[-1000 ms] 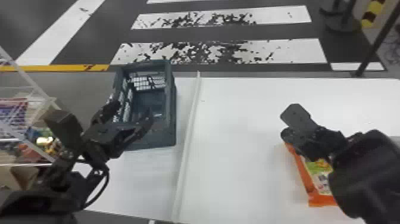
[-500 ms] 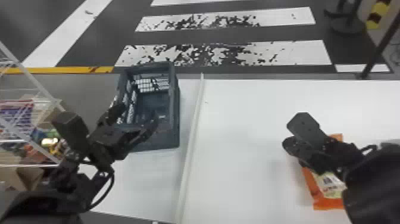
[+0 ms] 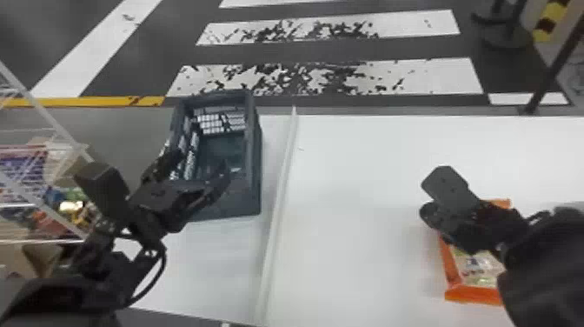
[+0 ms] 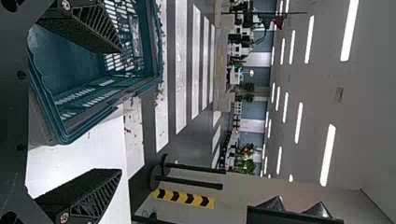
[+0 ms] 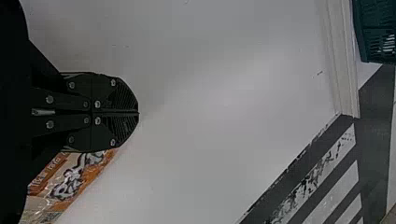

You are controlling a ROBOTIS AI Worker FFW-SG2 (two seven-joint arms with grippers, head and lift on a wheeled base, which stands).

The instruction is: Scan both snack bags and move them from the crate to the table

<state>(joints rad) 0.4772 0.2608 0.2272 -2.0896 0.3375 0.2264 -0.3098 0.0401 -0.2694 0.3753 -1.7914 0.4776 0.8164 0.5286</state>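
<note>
My left gripper (image 3: pixel 197 171) stands open over the near left part of the crate (image 3: pixel 255 152) in the head view. In the left wrist view, my left gripper (image 4: pixel 120 112) has its fingers wide apart, with the crate (image 4: pixel 51 119) beside and beyond them. Above the table at the right is my right gripper (image 3: pixel 428 198), and an orange snack bag (image 3: pixel 452 278) lies on the table partly hidden beneath that arm. The right wrist view has the right gripper (image 5: pixel 138 113) shut, fingers pressed together with nothing between them, and the snack bag (image 5: pixel 77 179) beside it.
A raised white strip (image 3: pixel 278 195) runs across the white table (image 3: pixel 347 226) between crate and bag. At the far left stands a white wire rack (image 3: pixel 48 117) holding colourful packages. Black posts rise from the floor beyond the table.
The head view has shifted slightly, so the crate and table sit a little farther right. The right gripper now covers the bag differently; the left gripper stays open by the crate.
</note>
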